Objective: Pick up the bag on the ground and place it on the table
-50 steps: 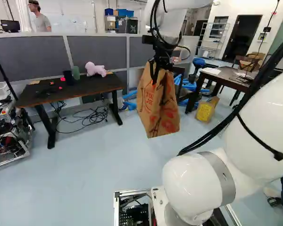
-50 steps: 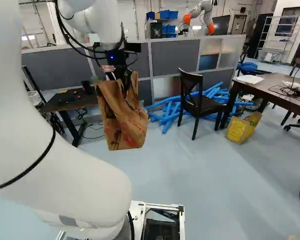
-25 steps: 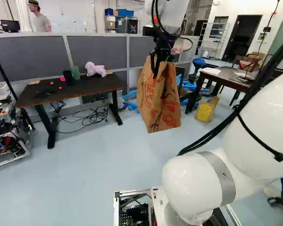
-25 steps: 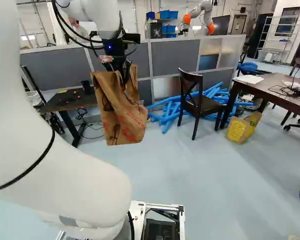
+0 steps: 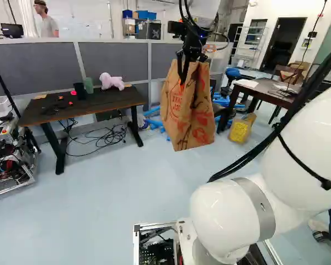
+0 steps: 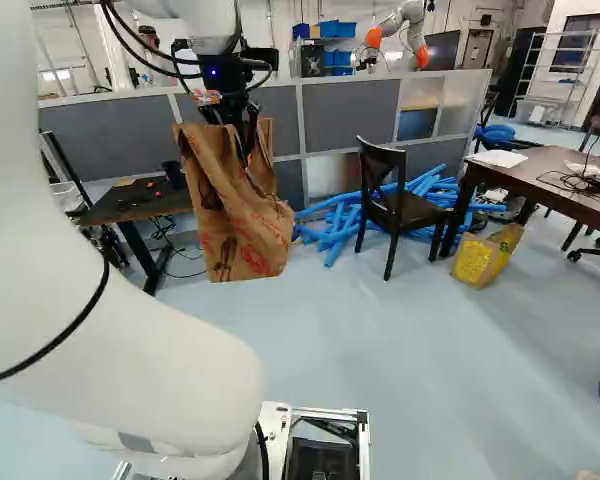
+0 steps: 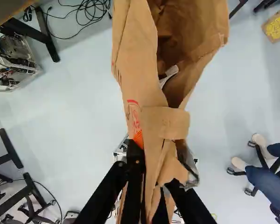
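Pincer [image 5: 183, 76] clenching brown paper bag [image 5: 187, 118] by top, bag hanging in air right of bench [image 5: 107, 101] in left base view. Pink plush toy [image 5: 111, 81], green cup [image 5: 88, 85] sitting on bench, black cables [image 5: 115, 134] lying under bench.

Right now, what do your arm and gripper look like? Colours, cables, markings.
The arm is glossy white with rounded links, a grey band around a lower joint and a thin black strap around one link. Black cables run along it and loop near the wrist, where a small blue light shows. The gripper is black, two-fingered, with orange at a fingertip.
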Motion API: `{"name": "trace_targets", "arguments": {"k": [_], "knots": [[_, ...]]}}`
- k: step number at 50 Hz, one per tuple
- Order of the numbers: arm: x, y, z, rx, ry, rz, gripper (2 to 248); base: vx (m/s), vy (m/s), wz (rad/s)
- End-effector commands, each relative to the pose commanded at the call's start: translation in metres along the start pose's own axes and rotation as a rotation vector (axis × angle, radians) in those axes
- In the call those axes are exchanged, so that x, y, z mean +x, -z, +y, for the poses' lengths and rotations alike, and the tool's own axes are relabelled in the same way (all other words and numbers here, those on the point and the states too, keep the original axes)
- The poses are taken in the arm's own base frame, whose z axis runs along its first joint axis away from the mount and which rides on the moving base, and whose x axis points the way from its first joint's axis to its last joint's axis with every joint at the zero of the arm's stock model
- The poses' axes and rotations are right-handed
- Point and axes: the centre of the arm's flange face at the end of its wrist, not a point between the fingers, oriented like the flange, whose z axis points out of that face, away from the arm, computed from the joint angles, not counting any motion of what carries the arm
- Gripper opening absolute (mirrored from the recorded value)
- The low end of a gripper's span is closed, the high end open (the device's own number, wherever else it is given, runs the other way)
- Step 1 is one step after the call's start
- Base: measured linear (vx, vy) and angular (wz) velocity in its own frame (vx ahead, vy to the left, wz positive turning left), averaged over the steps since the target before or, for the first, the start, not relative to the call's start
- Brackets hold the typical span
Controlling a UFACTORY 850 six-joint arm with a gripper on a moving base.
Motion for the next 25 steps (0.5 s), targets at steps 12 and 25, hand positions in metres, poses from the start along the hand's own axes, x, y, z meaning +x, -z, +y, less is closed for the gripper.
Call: {"name": "trace_targets", "arguments": {"k": [12,25], "knots": [[-0.0001,0.0007,0.0,0.0,0.0,-0.002,21,0.0,0.0,0.0],[-0.0001,0.0007,0.0,0.0,0.0,-0.002,21,0.04,-0.008,-0.012]]}}
